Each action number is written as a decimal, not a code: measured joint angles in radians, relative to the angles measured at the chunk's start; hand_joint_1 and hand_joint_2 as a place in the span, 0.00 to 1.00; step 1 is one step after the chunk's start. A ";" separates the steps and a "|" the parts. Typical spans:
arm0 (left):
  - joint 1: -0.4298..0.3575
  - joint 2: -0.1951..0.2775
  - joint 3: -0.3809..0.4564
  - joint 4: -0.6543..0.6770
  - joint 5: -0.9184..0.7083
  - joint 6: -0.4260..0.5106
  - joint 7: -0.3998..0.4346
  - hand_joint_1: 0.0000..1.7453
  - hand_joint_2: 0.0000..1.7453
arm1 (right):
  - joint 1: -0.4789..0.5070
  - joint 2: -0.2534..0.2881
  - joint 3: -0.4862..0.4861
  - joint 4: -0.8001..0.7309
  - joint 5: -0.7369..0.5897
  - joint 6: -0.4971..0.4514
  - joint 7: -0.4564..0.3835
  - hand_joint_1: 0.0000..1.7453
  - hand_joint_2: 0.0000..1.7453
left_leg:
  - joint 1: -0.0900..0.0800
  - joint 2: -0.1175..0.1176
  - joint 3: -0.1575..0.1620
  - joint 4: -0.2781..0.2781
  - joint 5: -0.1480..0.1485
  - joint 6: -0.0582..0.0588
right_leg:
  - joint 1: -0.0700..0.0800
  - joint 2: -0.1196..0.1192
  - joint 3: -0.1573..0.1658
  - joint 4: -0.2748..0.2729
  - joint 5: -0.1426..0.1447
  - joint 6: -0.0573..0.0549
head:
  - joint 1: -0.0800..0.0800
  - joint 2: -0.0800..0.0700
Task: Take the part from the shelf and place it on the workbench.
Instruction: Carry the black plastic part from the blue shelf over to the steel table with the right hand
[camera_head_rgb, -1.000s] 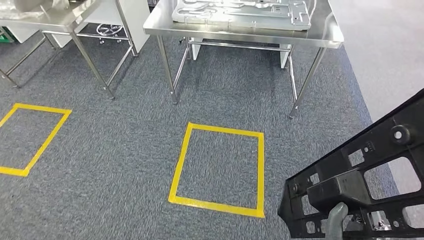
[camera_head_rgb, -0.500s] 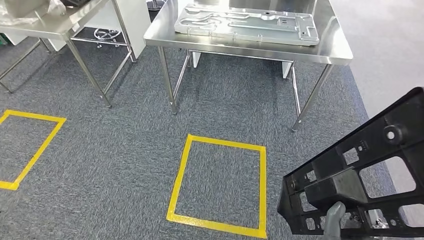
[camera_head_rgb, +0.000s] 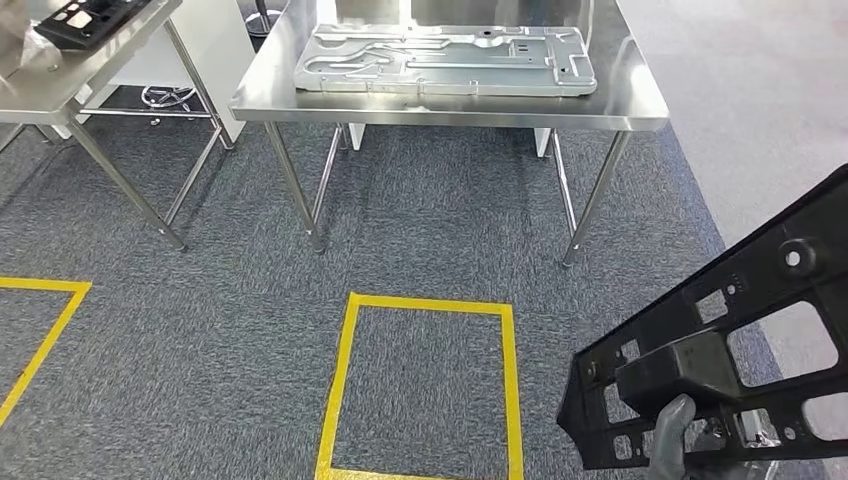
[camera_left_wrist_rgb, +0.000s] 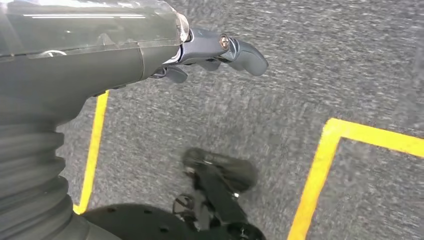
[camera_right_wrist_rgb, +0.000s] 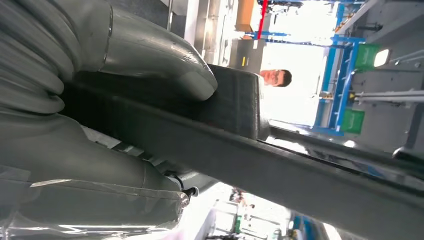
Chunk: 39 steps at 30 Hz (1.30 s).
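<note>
A black plastic frame part (camera_head_rgb: 740, 340) with several cut-outs fills the lower right of the head view, tilted up to the right. My right hand (camera_head_rgb: 672, 442) grips it from below, the grey thumb (camera_right_wrist_rgb: 165, 55) pressed on its thick block (camera_right_wrist_rgb: 235, 102) in the right wrist view. Ahead stands the steel workbench (camera_head_rgb: 640, 112), carrying a flat silver metal panel (camera_head_rgb: 445, 60). My left hand (camera_left_wrist_rgb: 220, 52) hangs over the carpet in the left wrist view, fingers loosely curled and holding nothing.
A yellow taped square (camera_head_rgb: 420, 385) marks the grey carpet in front of the workbench. A second steel table (camera_head_rgb: 90, 75) at the left holds a black part (camera_head_rgb: 90, 15). A person (camera_right_wrist_rgb: 276, 77) stands far off in the right wrist view.
The whole view has shifted: the workbench and yellow square lie lower and nearer in the picture. The black part stays in my right hand in much the same place.
</note>
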 joint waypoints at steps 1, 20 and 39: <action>0.001 0.003 -0.002 0.001 0.000 -0.001 0.000 0.00 1.00 | -0.005 -0.002 0.000 0.001 0.001 -0.004 0.002 1.00 1.00 | -0.006 -0.004 0.003 -0.031 0.048 0.011 | 0.000 0.002 0.007 0.000 -0.010 0.005 | 0.002 0.000; -0.021 0.007 -0.065 0.003 -0.021 -0.026 0.021 0.00 1.00 | -0.213 -0.129 -0.183 0.063 0.035 -0.237 0.209 1.00 1.00 | 0.012 -0.007 0.283 -0.116 -0.025 -0.023 | -0.012 -0.030 -0.190 0.038 0.131 0.028 | 0.012 0.000; -0.028 0.021 -0.137 0.008 -0.035 -0.033 0.050 0.00 1.00 | -0.444 -0.228 -0.283 0.154 0.316 -0.505 0.256 1.00 1.00 | -0.025 -0.017 0.021 -0.131 0.166 0.056 | -0.008 -0.014 -0.056 0.233 -0.003 0.058 | 0.023 0.000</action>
